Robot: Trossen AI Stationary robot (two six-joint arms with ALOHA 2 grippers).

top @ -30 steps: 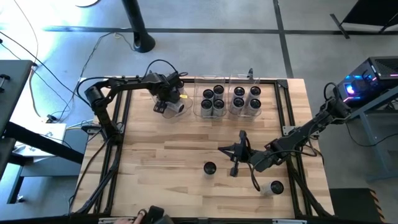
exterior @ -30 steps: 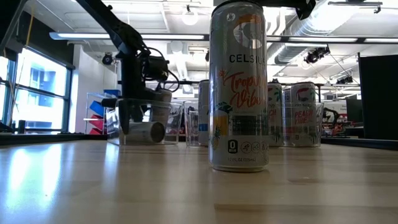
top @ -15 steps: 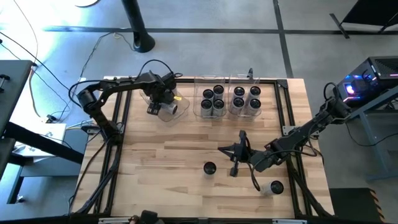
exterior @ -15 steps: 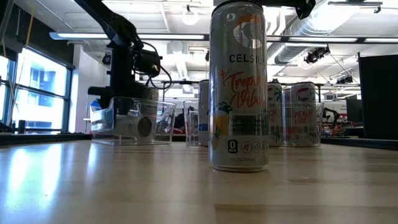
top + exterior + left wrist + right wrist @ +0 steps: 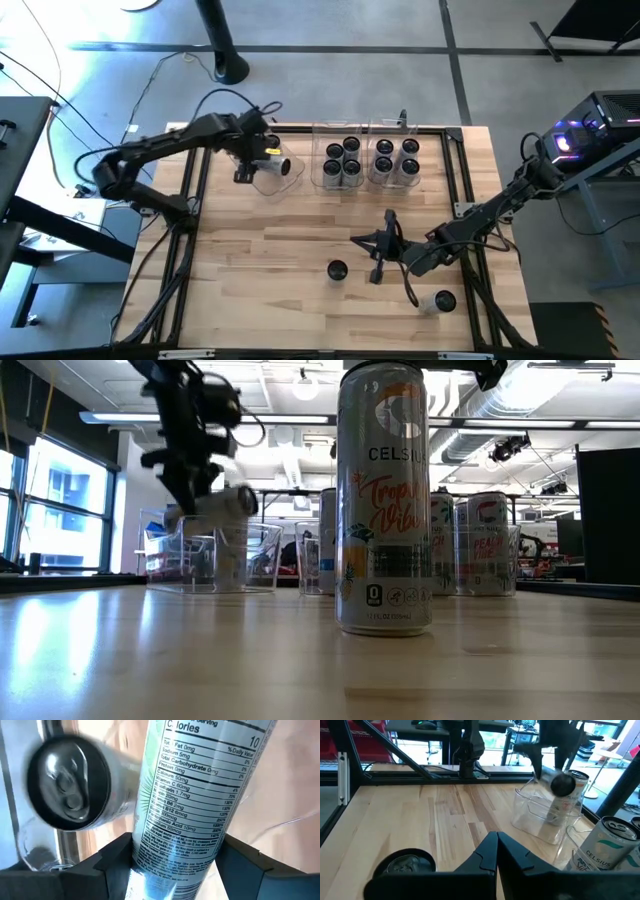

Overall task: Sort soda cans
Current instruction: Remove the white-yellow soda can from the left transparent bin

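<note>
My left gripper (image 5: 255, 162) (image 5: 200, 495) (image 5: 175, 865) is shut on a pale soda can (image 5: 276, 165) (image 5: 225, 500) above the leftmost clear bin (image 5: 268, 183) (image 5: 170, 555). In the left wrist view a second can's dark top (image 5: 67, 785) shows blurred beside it. The middle bin (image 5: 340, 183) and the right bin (image 5: 397, 183) each hold several upright cans. One can (image 5: 337, 270) (image 5: 385, 500) (image 5: 405, 865) stands on its base mid-table. Another (image 5: 440, 302) is near the near right corner. My right gripper (image 5: 362, 242) (image 5: 496, 852) is shut, just right of the standing can and touching nothing. My left gripper pinches the pale can by the middle of its side (image 5: 175, 845) between its two fingers. The fingers come from above, pointing down, and lie across the can. The can lies level, lifted clear above the bin's rim, with its dark end (image 5: 248, 500) toward the table's right.
The three clear bins stand in a row along the table's far edge. Dark rails (image 5: 195, 230) run along the table's left and right sides. Bare wood (image 5: 260, 260) lies between the bins and the near edge.
My left gripper has risen and drawn toward the table's left, still shut on the can. The can lay inside the leftmost bin a second ago and is now lifted clear above it, still level. The right arm has kept still.
</note>
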